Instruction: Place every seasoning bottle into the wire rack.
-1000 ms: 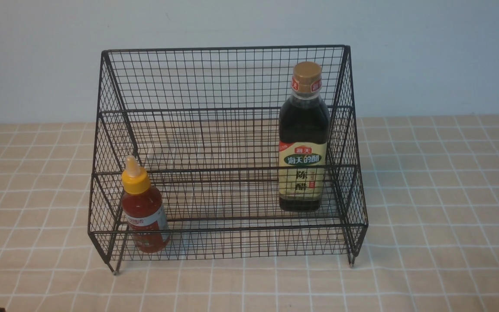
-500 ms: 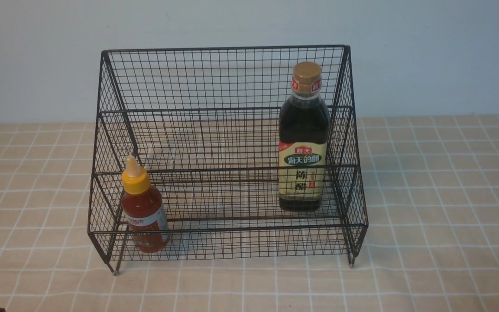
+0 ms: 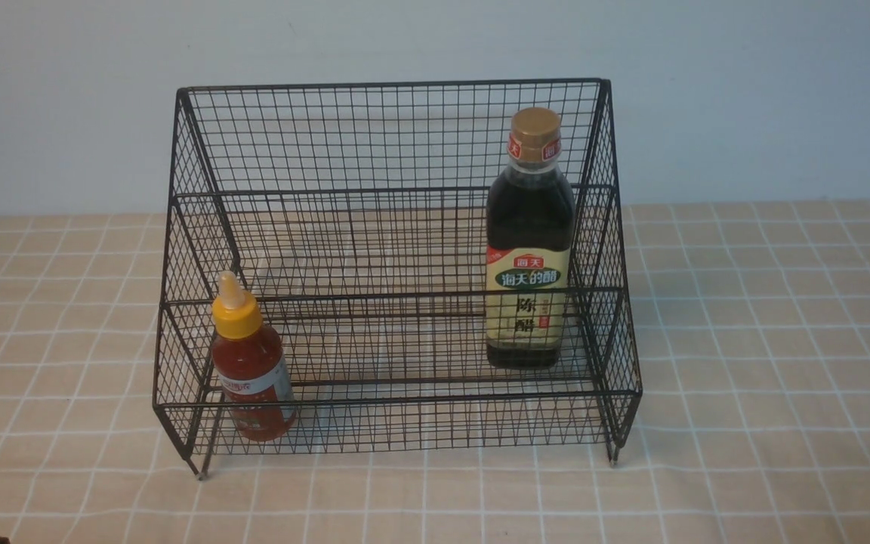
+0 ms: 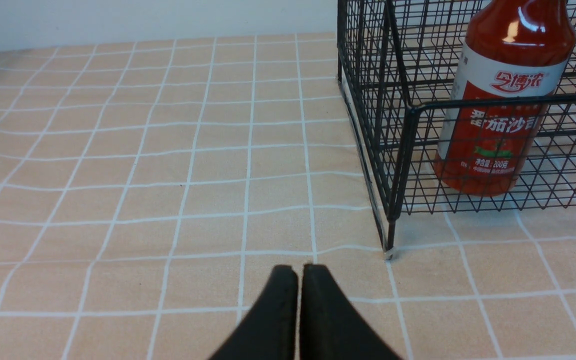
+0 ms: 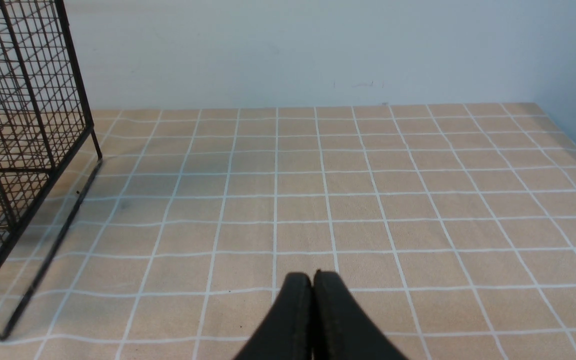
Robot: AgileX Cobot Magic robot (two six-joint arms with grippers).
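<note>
From the front, the vinegar bottle (image 3: 530, 242) stands upright on the upper tier of the wire rack (image 3: 397, 136) and the ketchup squeeze bottle (image 3: 251, 370) on the lower tier — job looks finished. My left claw (image 4: 298, 272) and right claw (image 5: 313, 280) sit pinched together, empty, over the checked cloth (image 5: 368, 190) — parked clear of the rack, I'd say.

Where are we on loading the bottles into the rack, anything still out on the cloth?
Looks done: the tall dark-liquid bottle with gold cap stands on the black wire rack's right side, the small red-sauce squeeze bottle with yellow nozzle cap in its lower front left corner. Nothing in hand: left gripper and right gripper have jaws shut, empty. No bottle remains outside.
</note>
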